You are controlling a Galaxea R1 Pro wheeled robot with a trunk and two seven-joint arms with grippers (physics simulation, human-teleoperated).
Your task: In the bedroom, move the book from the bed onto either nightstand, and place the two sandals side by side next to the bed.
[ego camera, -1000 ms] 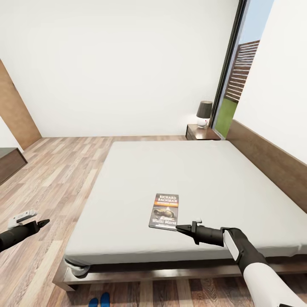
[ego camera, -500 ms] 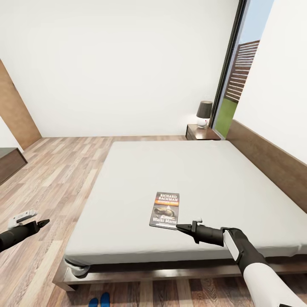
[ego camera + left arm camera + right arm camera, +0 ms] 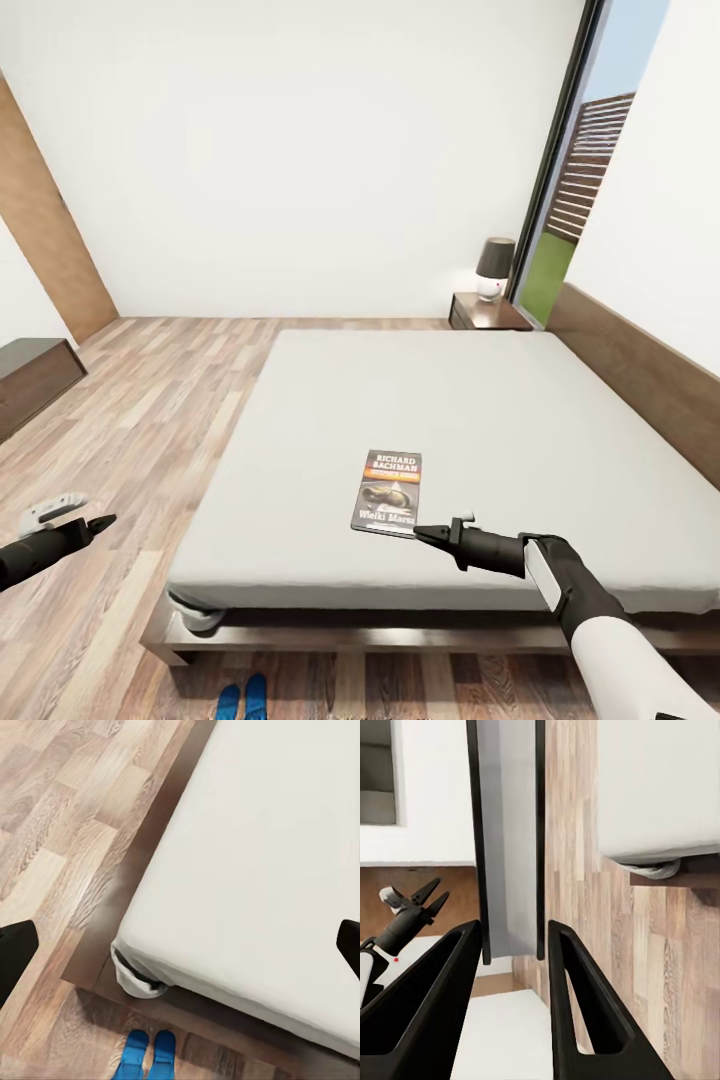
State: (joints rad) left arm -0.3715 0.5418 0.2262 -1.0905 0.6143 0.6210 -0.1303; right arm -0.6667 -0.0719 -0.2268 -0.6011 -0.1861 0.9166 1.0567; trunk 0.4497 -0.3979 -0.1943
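The book is raised above the grey mattress of the bed near its front edge. My right gripper holds the book's near right corner. In the right wrist view the book's edge sits between the two fingers of the right gripper. My left gripper hangs open over the floor left of the bed, with nothing in the left gripper. The two blue sandals lie side by side on the floor by the bed's near corner. A nightstand stands beyond the bed.
A lamp stands on the nightstand, next to the tall window. The headboard runs along the right wall. A low dark cabinet stands at the far left. Wood floor lies open left of the bed.
The whole picture has shifted, so the camera moved. The book edged slightly away from me and now keeps its place at my right gripper's tip. Both arms hold their poses.
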